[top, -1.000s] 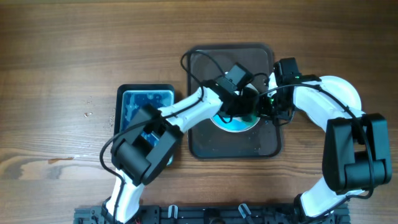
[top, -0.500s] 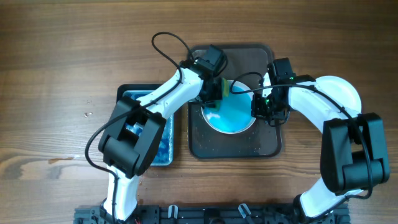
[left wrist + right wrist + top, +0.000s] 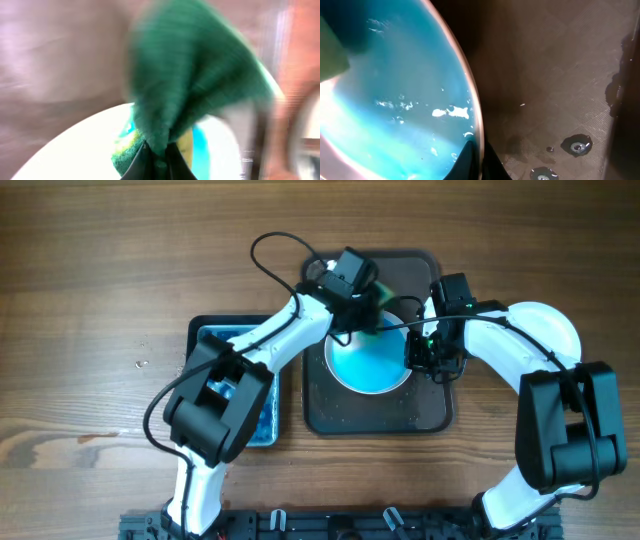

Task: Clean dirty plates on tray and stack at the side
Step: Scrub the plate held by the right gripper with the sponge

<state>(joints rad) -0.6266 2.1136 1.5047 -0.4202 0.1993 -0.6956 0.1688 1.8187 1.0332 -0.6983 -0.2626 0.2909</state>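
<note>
The left gripper (image 3: 156, 159) is clamping shut on a green sponge (image 3: 190, 85), holding it at the far rim of the blue-smeared plate (image 3: 395, 110), which is sitting mid-tray (image 3: 330, 415). The right gripper (image 3: 476, 160) is pinching that plate's right rim between closed jaws. Water drops (image 3: 576, 145) are lying on the tray floor beside it. The left arm (image 3: 270, 350) is crossing the blue basin (image 3: 205, 335) beside the tray's left edge, and the right arm (image 3: 510, 340) is partly covering a white plate (image 3: 555, 330) lying on the table beyond the tray's right edge.

**Robot bench, set for dishwashing**

My left arm (image 3: 275, 340) and right arm (image 3: 540, 330) rise from a black rail (image 3: 340, 528) at the edge of a wood table (image 3: 100, 280). The washing-up is staged on it: a tray (image 3: 340, 415) and a basin (image 3: 230, 321) side by side.
</note>
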